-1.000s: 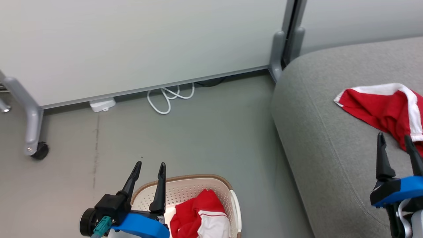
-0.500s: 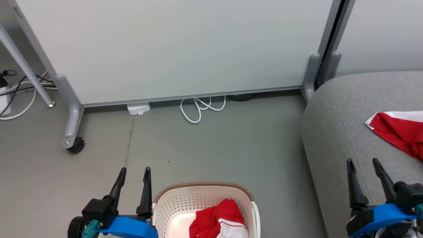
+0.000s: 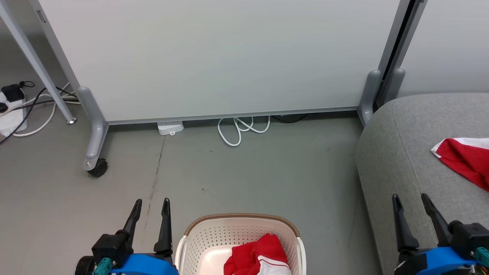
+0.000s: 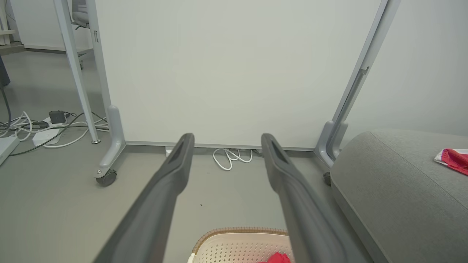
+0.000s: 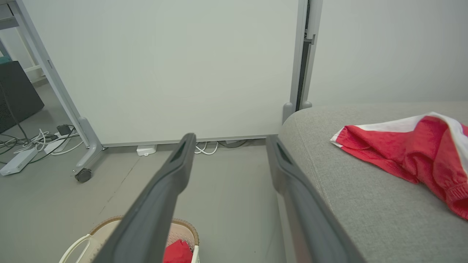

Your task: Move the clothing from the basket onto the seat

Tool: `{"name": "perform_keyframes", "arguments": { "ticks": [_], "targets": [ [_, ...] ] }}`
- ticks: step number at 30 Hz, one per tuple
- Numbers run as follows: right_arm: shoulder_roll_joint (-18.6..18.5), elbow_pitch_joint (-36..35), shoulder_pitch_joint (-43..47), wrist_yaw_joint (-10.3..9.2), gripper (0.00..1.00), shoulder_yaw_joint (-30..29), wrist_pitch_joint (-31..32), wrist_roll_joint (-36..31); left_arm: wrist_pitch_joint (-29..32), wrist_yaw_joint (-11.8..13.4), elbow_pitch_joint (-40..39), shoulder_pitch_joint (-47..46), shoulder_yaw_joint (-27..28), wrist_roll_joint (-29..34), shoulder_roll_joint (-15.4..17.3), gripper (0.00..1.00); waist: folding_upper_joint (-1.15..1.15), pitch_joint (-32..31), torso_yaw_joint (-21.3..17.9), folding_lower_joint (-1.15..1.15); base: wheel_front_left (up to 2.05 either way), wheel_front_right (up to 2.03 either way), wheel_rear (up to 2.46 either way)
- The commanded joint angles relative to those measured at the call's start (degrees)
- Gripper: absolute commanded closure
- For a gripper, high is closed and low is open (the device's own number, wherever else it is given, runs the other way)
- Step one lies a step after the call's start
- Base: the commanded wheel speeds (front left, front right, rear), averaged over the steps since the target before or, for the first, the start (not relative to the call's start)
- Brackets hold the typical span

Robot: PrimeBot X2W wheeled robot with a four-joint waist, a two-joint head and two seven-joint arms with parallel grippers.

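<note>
Seat (image 3: 401, 160): right of the basket (image 3: 240, 218), already carrying one red garment (image 3: 464, 160). Basket: on the floor, holding the remaining clothing (image 3: 254, 258), bunched toward its right side. Judged light, soft and limp, prone to trailing; best pinched at the raised top fold. Left gripper (image 3: 152, 200): just left of the basket, jaws wide, empty. Right gripper (image 3: 409, 196): right of the basket, over the seat edge, jaws wide, empty.
</note>
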Motion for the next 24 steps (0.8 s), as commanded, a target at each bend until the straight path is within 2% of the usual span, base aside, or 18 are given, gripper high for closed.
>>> {"name": "perform_keyframes", "arguments": {
  "ticks": [1,15,24],
  "targets": [
    [0.2,0.0,0.5,0.03,0.00,0.1,-0.1,0.5,-0.3,-0.3,0.1,0.4,0.2,0.2,-0.1,0.00,0.00,0.0,0.0,0.00,0.00,0.00,0.00],
    [0.2,0.7,0.6,0.03,0.00,1.3,-0.5,1.7,-0.3,-0.5,0.3,-0.1,-0.3,0.3,-0.1,0.00,0.00,0.6,-1.3,0.00,0.00,0.00,0.00],
    [0.2,0.9,-0.1,0.03,0.00,1.5,-0.3,0.3,-0.3,-0.6,0.4,-0.5,-0.6,-0.3,-0.1,0.00,0.00,1.1,-2.1,0.00,0.00,0.00,0.00]
  ]
}}
